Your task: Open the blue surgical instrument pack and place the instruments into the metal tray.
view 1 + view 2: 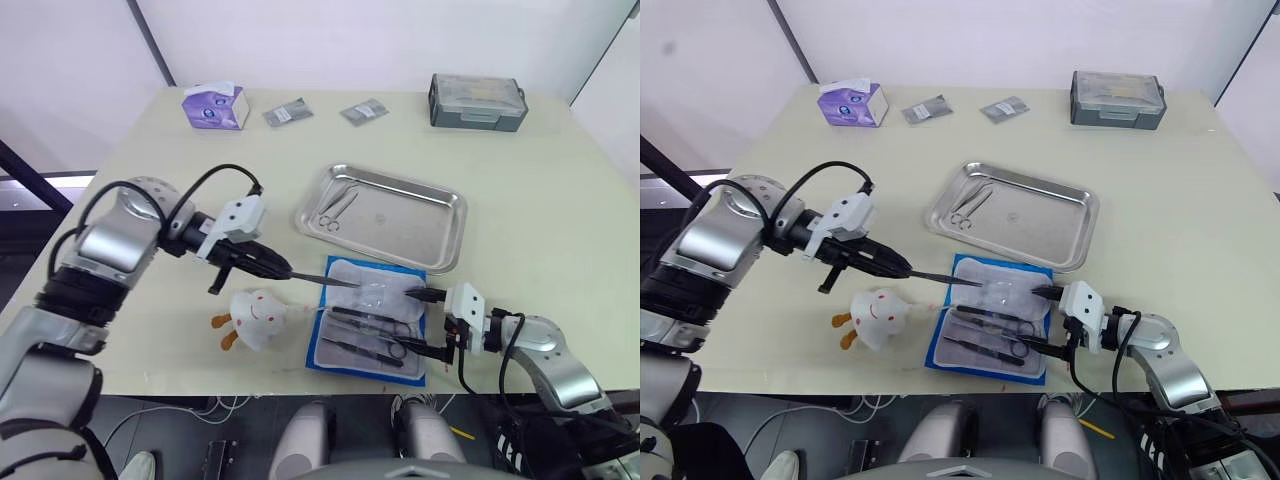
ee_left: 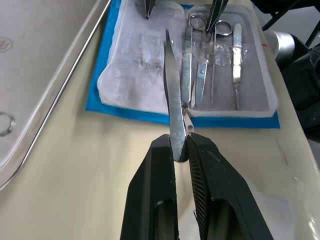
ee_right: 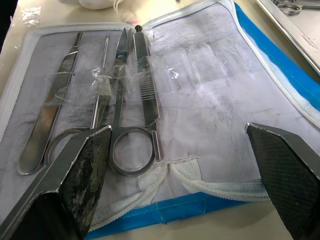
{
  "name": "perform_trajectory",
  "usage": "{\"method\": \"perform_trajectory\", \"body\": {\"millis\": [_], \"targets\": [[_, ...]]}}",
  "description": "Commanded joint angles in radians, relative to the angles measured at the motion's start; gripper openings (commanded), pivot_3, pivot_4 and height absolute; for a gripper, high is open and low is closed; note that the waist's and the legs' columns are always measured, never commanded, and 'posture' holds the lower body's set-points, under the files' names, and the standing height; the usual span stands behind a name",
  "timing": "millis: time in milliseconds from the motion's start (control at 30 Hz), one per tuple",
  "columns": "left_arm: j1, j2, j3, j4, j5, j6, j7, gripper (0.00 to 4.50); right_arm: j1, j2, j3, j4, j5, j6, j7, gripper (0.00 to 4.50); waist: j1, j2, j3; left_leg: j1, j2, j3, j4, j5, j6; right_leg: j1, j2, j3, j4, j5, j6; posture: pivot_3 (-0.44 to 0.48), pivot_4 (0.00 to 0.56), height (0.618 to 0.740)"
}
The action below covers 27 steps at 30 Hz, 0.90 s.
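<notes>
In the left eye view, the flat blue surgical instrument pack lies open in the lower centre of the frame, its pale grey-white lining facing up, on the cream table. Just above it, near but apart, stands the shiny rectangular metal tray; a pair of ring-handled scissors lies in its left part. At the left centre the left gripper is closed on a slim silvery pair of tweezers, whose tip reaches over the upper left part of the pack. At the lower right, the right gripper has its two black fingers spread wide over the right edge of the pack, and it holds nothing. Dark slim instruments lie in the lower half of the pack. A small white soft toy with orange feet lies just left of the pack. At the top of the frame are a purple tissue box, two small grey packets and a grey lidded plastic box.

In the left wrist view, the two black fingers press on the tweezers from both sides. Beyond them is the open pack with scissors and other tools in a row under clear strips.

In the right wrist view, the two fingers stand far apart, with the lining of the pack between them; scissors, forceps and a flat handle lie side by side in the left half.
</notes>
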Motion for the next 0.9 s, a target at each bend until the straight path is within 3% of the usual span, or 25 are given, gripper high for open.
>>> {"method": "perform_trajectory", "body": {"millis": [33,133,300,500,667,800,900], "targets": [[-0.020,-0.005,0.041,-0.029,-0.043,0.015,-0.045,0.08,0.035,-0.017,0.016,0.059,-0.027,0.044,0.005,4.50,0.001,0.000,0.000,0.000,0.000,0.000,0.000,0.000,0.000,0.000,0.000,0.000,0.000,0.000,0.000,0.000,0.150,0.734],[-0.038,-0.070,0.102,-0.013,-0.055,0.063,-0.009,0.08,0.034,-0.017,0.016,0.060,-0.027,0.043,0.007,4.50,0.001,0.000,0.001,0.000,0.000,0.000,0.000,0.000,0.000,0.000,0.000,0.000,0.000,0.000,0.000,0.000,0.150,0.734],[-0.069,-0.201,0.186,-0.013,-0.040,0.152,0.168,0.08,0.034,-0.018,0.013,0.060,-0.028,0.045,0.011,4.50,0.000,-0.003,0.002,0.000,-0.001,0.000,0.000,0.000,0.000,0.000,0.000,0.000,0.000,0.000,0.000,0.000,0.150,0.734],[-0.069,-0.391,0.263,-0.092,0.004,0.317,0.525,0.08,0.032,-0.020,0.014,0.064,-0.028,0.046,0.018,4.50,0.000,-0.003,0.003,0.000,0.000,-0.001,0.001,0.000,0.000,0.000,0.000,0.000,0.000,0.000,0.001,0.000,0.150,0.734],[-0.043,-0.500,0.283,-0.144,0.039,0.439,0.731,0.08,0.028,-0.020,0.016,0.064,-0.028,0.048,0.018,4.50,0.000,-0.002,0.003,0.000,0.000,-0.001,0.001,0.000,0.000,0.000,0.000,0.000,0.001,0.000,0.000,0.000,0.150,0.734],[-0.020,-0.584,0.253,-0.149,0.135,0.488,0.920,0.08,0.029,-0.023,0.015,0.065,-0.028,0.047,0.022,4.50,0.002,-0.002,0.003,0.000,-0.001,-0.001,0.000,0.000,0.000,0.000,-0.001,0.000,0.001,0.000,0.000,0.000,0.150,0.734],[-0.009,-0.694,0.269,-0.132,0.165,0.528,1.063,0.08,0.026,-0.020,0.017,0.065,-0.028,0.048,0.021,4.50,0.004,-0.003,0.003,0.000,-0.001,-0.001,0.001,0.000,0.000,0.001,-0.001,0.000,0.000,0.000,0.001,0.000,0.150,0.734]]}}
